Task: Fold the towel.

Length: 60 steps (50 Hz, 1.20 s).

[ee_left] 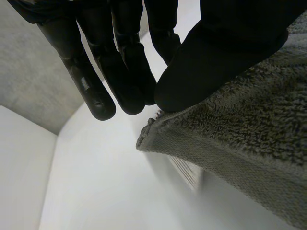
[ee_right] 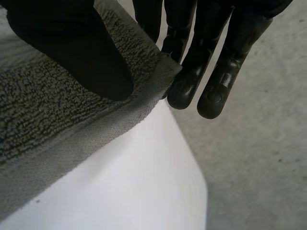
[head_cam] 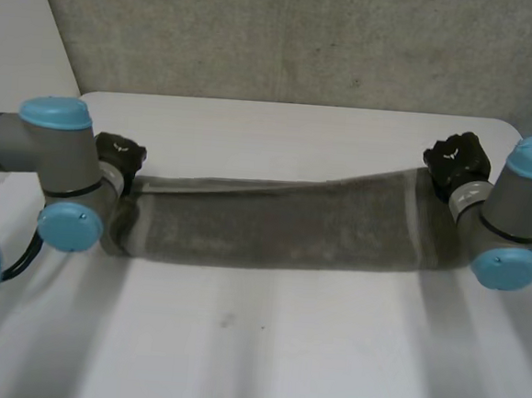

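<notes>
We see the towel (head_cam: 282,223) stretched in a long grey band across the middle of the table (head_cam: 254,346), running along its far edge, with one robot hand at each end. The left hand (head_cam: 120,156) has the towel's far left corner: in its wrist view the thumb presses down on the terry and straight fingers (ee_left: 122,76) sit behind the corner, so we read it as a pinch. The right hand (head_cam: 453,160) does the same at the far right corner, thumb on top and fingers (ee_right: 192,81) under the hem.

We judge the cloth to be soft, thick and limp, light enough for a pinch, with a looped pile that should resist slipping. It sags between the hands, so it will droop and bunch wherever it is unsupported. The hemmed corners are the firmest places to hold, and both are already taken. We think keeping the band taut will let the fold land with its edges matched.
</notes>
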Available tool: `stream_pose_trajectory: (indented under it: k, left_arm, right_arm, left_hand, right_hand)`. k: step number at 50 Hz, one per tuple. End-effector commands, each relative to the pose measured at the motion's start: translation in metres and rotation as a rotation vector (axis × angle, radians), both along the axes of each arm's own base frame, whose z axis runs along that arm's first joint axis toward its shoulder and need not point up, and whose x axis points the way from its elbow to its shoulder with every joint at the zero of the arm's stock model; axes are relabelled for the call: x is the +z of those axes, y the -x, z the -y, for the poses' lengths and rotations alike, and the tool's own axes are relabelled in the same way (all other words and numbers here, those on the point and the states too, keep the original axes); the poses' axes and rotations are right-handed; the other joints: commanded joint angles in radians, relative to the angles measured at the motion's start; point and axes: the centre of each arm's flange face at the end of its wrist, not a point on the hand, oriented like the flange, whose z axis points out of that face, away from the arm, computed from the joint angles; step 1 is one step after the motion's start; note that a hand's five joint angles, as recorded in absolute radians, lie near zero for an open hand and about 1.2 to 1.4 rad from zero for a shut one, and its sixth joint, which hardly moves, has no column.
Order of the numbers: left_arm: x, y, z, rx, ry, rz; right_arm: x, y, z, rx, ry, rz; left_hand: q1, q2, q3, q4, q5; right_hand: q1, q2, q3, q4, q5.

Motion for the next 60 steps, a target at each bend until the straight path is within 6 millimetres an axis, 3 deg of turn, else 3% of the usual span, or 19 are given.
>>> stream_pose_trajectory:
  k: [1,5,6,7,8,9,11,13,14,15,16,17,22,30,35,38,43,51,60]
  left_arm:
    - [-0.005,0.011,0.033,-0.020,0.103,0.027]
    - [-0.009,0.016,0.039,-0.050,0.141,0.038]
    - [-0.011,0.018,0.040,-0.065,0.159,0.032]
    - [-0.012,0.022,0.039,-0.080,0.172,0.028]
    - [-0.012,0.022,0.039,-0.080,0.172,0.028]
    - [-0.013,0.024,0.039,-0.087,0.184,0.025]
    - [-0.011,0.025,0.039,-0.091,0.204,0.019]
    - [0.004,0.027,0.041,-0.089,0.268,-0.004]
    - [0.004,0.027,0.041,-0.089,0.268,-0.004]
    - [0.015,0.028,0.040,-0.089,0.299,-0.013]
    - [0.024,0.027,0.038,-0.090,0.316,-0.021]
    - [0.024,0.027,0.038,-0.090,0.316,-0.021]
    - [0.056,0.023,0.024,-0.089,0.351,-0.051]
    - [0.088,0.010,-0.012,-0.073,0.321,-0.134]
    - [0.087,-0.006,-0.046,-0.042,0.229,-0.237]
    - [0.085,-0.009,-0.054,-0.033,0.206,-0.268]
    - [0.062,-0.016,-0.076,0.003,0.093,-0.364]
    - [0.041,-0.021,-0.088,0.030,0.018,-0.388]
    - [0.039,-0.026,-0.090,0.040,0.054,-0.401]
  right_arm:
    - [-0.009,-0.005,0.033,-0.034,0.109,0.012]
    - [-0.022,-0.006,0.037,-0.043,0.101,0.003]
    - [-0.025,-0.011,0.035,-0.038,0.097,0.002]
    - [-0.025,-0.011,0.035,-0.038,0.097,0.002]
    - [-0.025,-0.014,0.034,-0.044,0.100,0.003]
    - [-0.022,-0.014,0.033,-0.058,0.109,0.008]
    - [-0.016,-0.014,0.033,-0.069,0.117,0.021]
    - [-0.007,-0.014,0.032,-0.079,0.127,0.032]
    - [0.009,-0.014,0.029,-0.079,0.146,0.059]
    - [0.009,-0.014,0.029,-0.079,0.146,0.060]
    - [0.025,-0.012,0.024,-0.080,0.153,0.111]
    - [0.025,-0.012,0.024,-0.080,0.153,0.111]
    - [0.065,-0.006,-0.005,-0.059,0.142,0.228]
    - [0.081,0.004,-0.044,-0.034,0.071,0.228]
    - [0.063,0.010,-0.064,-0.011,-0.091,0.195]
    - [0.052,0.029,-0.067,-0.046,-0.225,0.222]
    - [0.043,0.052,-0.068,-0.078,-0.389,0.342]
    - [0.011,0.073,-0.054,-0.051,-0.464,0.409]
    - [-0.018,0.082,-0.034,-0.055,-0.414,0.415]
  left_hand:
    - [0.193,0.178,0.180,0.176,0.180]
    - [0.193,0.178,0.180,0.176,0.180]
    - [0.193,0.178,0.180,0.176,0.180]
    - [-0.345,-0.359,-0.358,-0.361,-0.357]
    - [-0.350,-0.365,-0.363,-0.367,-0.362]
    - [-1.029,-1.044,-1.042,-1.046,-1.041]
    - [-0.943,-0.958,-0.956,-0.960,-0.956]
    - [-1.029,-1.044,-1.042,-1.046,-1.041]
    - [-1.029,-1.044,-1.042,-1.046,-1.041]
    - [-1.029,-1.044,-1.042,-1.046,-1.041]
    - [-1.029,-1.044,-1.042,-1.046,-1.041]
    - [-1.029,-1.044,-1.042,-1.046,-1.041]
    - [-1.029,-1.044,-1.042,-1.046,-1.041]
    - [-1.029,-1.044,-1.042,-1.046,-1.041]
    - [-1.029,-1.044,-1.042,-1.046,-1.041]
    - [-1.029,-1.044,-1.042,-1.046,-1.041]
    - [-1.029,-1.044,-1.042,-1.046,-1.041]
    - [-1.029,-1.044,-1.042,-1.046,-1.041]
    - [-1.029,-1.044,-1.042,-1.046,-1.041]
  right_hand:
    - [0.418,0.216,0.210,0.203,0.236]
    - [0.378,0.177,0.170,0.163,0.196]
    - [-0.369,-0.571,-0.577,-0.584,-0.551]
    - [-0.377,-0.578,-0.584,-0.592,-0.559]
    - [-0.804,-1.006,-1.012,-1.019,-0.986]
    - [-0.804,-1.006,-1.012,-1.019,-0.986]
    - [-0.804,-1.006,-1.012,-1.019,-0.986]
    - [-0.804,-1.006,-1.012,-1.019,-0.986]
    - [-0.804,-1.006,-1.012,-1.019,-0.986]
    - [-0.804,-1.006,-1.012,-1.019,-0.986]
    - [-0.804,-1.006,-1.012,-1.019,-0.986]
    - [-0.804,-1.006,-1.012,-1.019,-0.986]
    - [-0.804,-1.006,-1.012,-1.019,-0.986]
    - [-0.804,-1.006,-1.012,-1.019,-0.986]
    - [-0.804,-1.006,-1.012,-1.019,-0.986]
    - [-0.804,-1.006,-1.012,-1.019,-0.986]
    - [-0.691,-0.893,-0.899,-0.906,-0.873]
    - [-0.494,-0.696,-0.702,-0.709,-0.676]
    - [-0.356,-0.558,-0.564,-0.572,-0.539]
